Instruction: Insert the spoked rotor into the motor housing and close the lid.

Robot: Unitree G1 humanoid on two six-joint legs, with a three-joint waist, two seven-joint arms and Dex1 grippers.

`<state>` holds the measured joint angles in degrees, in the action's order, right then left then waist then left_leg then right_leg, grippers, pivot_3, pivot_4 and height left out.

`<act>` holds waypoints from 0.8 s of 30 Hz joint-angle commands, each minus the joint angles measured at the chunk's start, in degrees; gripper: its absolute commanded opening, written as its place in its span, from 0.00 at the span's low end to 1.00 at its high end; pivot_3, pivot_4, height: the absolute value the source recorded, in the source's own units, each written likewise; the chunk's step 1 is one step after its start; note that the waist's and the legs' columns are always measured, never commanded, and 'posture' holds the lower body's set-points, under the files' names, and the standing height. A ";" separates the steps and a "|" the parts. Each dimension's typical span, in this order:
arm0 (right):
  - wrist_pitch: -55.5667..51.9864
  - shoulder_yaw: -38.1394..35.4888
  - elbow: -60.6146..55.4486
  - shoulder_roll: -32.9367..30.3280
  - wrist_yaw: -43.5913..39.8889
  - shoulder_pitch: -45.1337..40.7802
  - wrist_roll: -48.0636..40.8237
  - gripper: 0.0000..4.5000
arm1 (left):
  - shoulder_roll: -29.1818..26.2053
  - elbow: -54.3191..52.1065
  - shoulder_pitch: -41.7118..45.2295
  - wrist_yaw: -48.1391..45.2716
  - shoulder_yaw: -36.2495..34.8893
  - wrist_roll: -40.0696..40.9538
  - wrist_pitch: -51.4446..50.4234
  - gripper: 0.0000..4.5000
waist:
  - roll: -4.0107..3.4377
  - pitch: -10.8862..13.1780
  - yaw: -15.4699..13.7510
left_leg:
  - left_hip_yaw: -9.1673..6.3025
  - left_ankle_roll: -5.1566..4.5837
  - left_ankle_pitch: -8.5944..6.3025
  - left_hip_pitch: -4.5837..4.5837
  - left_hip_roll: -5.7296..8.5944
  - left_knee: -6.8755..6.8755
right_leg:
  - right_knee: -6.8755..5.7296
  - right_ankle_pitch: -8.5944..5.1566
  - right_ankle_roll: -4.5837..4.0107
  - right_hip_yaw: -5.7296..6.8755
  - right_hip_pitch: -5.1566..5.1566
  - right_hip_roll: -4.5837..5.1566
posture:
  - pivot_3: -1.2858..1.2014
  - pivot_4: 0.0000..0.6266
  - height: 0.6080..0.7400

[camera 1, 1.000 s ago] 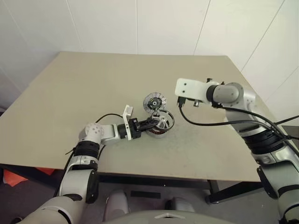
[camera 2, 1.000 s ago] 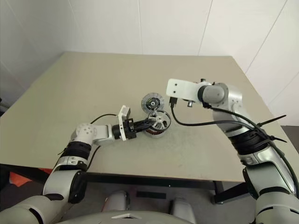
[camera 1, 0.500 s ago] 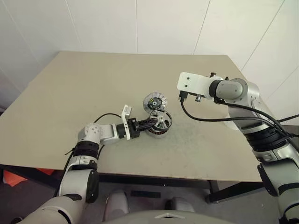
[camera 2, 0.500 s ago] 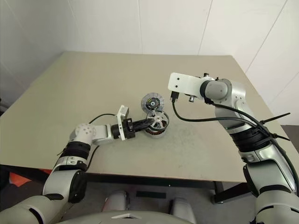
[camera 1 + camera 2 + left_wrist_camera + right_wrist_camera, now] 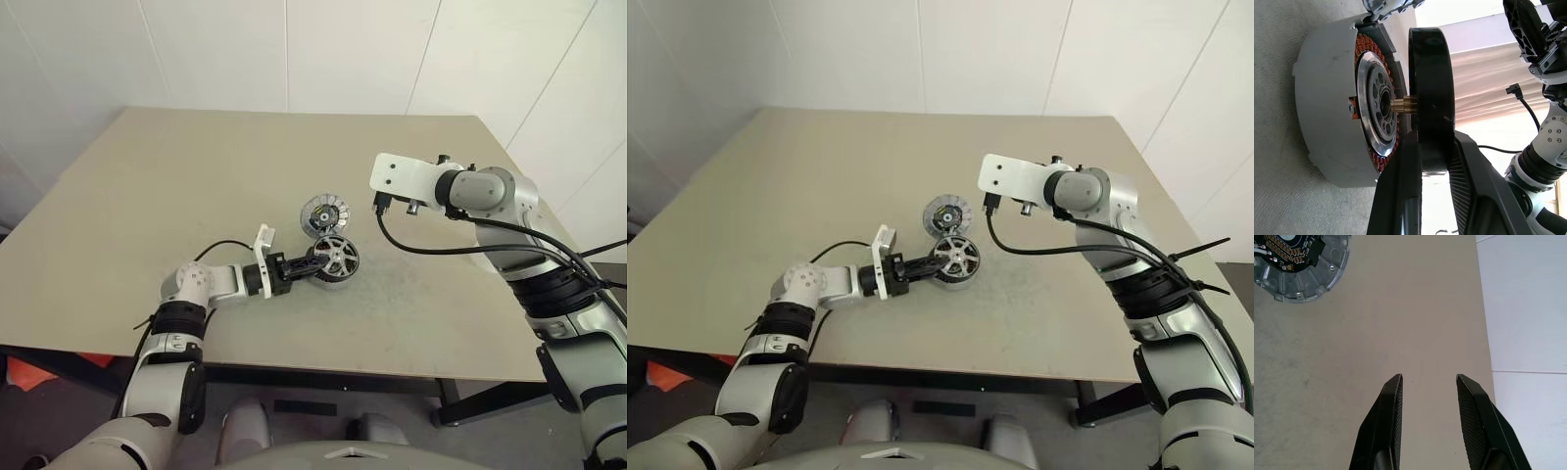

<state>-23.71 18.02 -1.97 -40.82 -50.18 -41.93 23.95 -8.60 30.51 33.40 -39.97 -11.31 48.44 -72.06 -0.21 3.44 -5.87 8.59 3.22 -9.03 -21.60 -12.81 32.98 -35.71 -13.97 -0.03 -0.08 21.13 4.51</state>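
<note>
— Gripping the spoked rotor (image 5: 1431,93) by its dark rim, the left gripper (image 5: 1432,161) is holding it flat right over the motor housing (image 5: 1327,112). Why is it pinching the rim and not the face?

— Probably so the spokes and hub are staying free: the brass shaft (image 5: 1404,104) is pointing straight at the dark bearing hole ringed by the copper windings (image 5: 1362,49), and the rotor is being held just off the housing's open face, not yet seated. In the left eye view the rotor (image 5: 336,258) is sitting over the housing, which is resting on the beige table (image 5: 196,186).

— And the two black fingers?

— They are closed narrowly on the rim, one pad on each side of it, so the rotor is being carried squarely for a straight push in.

— What is the right gripper (image 5: 1427,404) doing?

— It is hanging above bare tabletop with its fingers parted and nothing between them, likely waiting for its turn. The lid (image 5: 324,211) is lying flat just behind the housing, close to it, green-marked hub facing up, so reaching it looks easy once the rotor is home. The right arm (image 5: 470,191) is being held clear, seemingly to give the left room.
</note>
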 commanded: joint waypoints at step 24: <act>1.19 -1.02 -0.94 0.40 -0.38 -0.14 -1.21 0.43 | -2.68 -8.16 -0.07 2.47 -10.99 4.92 -2.01 0.50 | -0.02 0.01 0.14 | 0.00 -0.04 -0.02 -0.08 0.01 -0.02 | 0.07 0.01 -0.01 0.02 0.04 0.01 | 0.52 0.00 1.00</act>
<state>-23.01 18.25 -1.22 -40.15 -50.09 -41.85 23.53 -11.03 25.41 33.04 -37.63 -21.04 51.46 -73.54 -0.23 3.45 -5.74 8.59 3.18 -9.05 -21.68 -12.81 32.96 -35.65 -13.96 -0.04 -0.06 21.17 4.52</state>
